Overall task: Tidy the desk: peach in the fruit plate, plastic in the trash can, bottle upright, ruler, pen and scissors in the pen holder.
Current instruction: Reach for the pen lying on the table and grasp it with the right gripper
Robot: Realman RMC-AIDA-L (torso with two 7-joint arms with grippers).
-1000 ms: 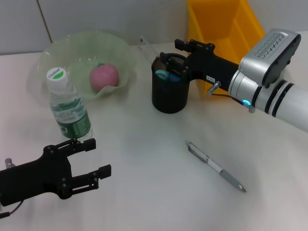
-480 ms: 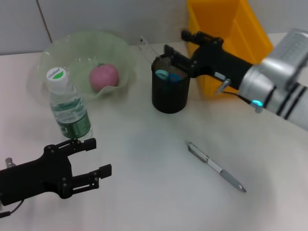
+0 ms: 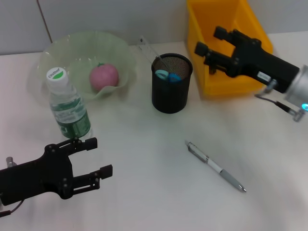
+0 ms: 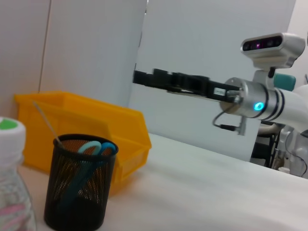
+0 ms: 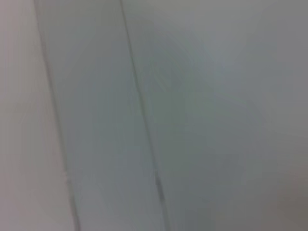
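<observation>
Nearest to us, our left gripper (image 3: 91, 162) hangs low over the table (image 3: 159, 192) with its black fingers spread and nothing between them, parked just in front of the bottle (image 3: 68, 107). That bottle already stands upright, a clear ribbed plastic cylinder with a green label and white cap, light and top-heavy in our judgement, so any careless forward sweep of this arm could tip it. Further out on the smooth white surface lies the pen (image 3: 215, 166), a slim silver and white barrel resting flat and well apart from everything; we judge it the one item left to collect, and its round, slick body could roll or squirt out of a pinch that closes off-centre. Beyond it stands the pen holder (image 3: 171, 83), a black wire-mesh cup with the blue-handled scissors (image 3: 167, 75) and the clear ruler (image 3: 151, 52) leaning out of it; a pen dropped at an angle could catch on those handles or nudge the light cup over. To the left of the holder the peach (image 3: 103, 77), pink and matte, sits in the translucent green wavy-edged fruit plate (image 3: 50, 57). Farthest off, our right gripper (image 3: 208, 42) is raised over the glossy yellow trash can (image 3: 226, 82), fingers apart and carrying nothing.
</observation>
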